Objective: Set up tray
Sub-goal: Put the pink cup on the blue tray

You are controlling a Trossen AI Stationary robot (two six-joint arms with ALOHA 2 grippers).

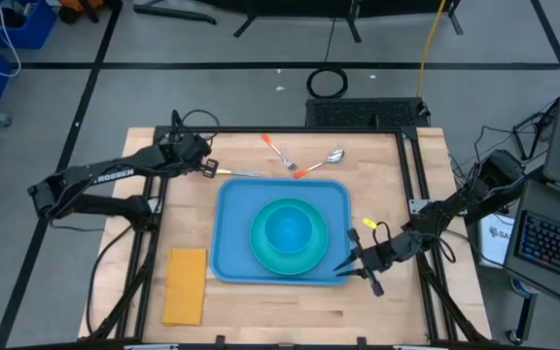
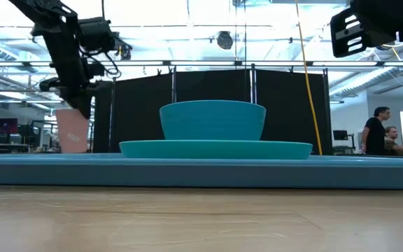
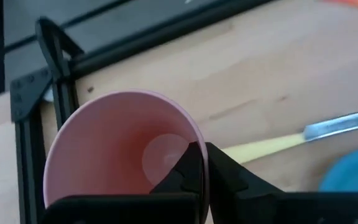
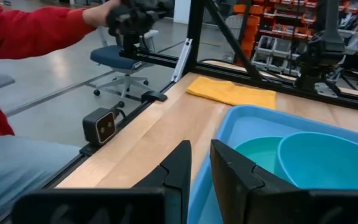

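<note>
The light-blue tray [image 1: 229,255] lies flat mid-table, carrying a teal plate [image 1: 265,261] with a teal bowl [image 1: 288,229] on it. My left gripper [image 1: 207,167] is past the tray's far left corner, shut on a pink cup [image 3: 104,155], which shows upright below it in the low view [image 2: 72,131]; the tray's rim hides the cup's base there. My right gripper [image 1: 341,264] hovers over the tray's near right corner [image 4: 229,124]. Its fingers are a narrow gap apart [image 4: 202,152], and in the low view it [image 2: 341,31] stays above the tray. My left gripper pinches the pink cup's rim [image 3: 190,122] between its two fingers, one finger [image 3: 179,171] inside the cup and the other [image 3: 229,171] outside. The fingers come slanting down from above. Whether the cup stands on the table or is lifted cannot be told.
A yellow-handled knife [image 1: 241,173], an orange-handled fork [image 1: 278,151] and a spoon [image 1: 327,158] lie on the wood beyond the tray's far edge. A yellow-orange napkin [image 1: 185,284] lies left of the tray. A person's red sleeve [image 4: 36,31] shows beyond the table's edge.
</note>
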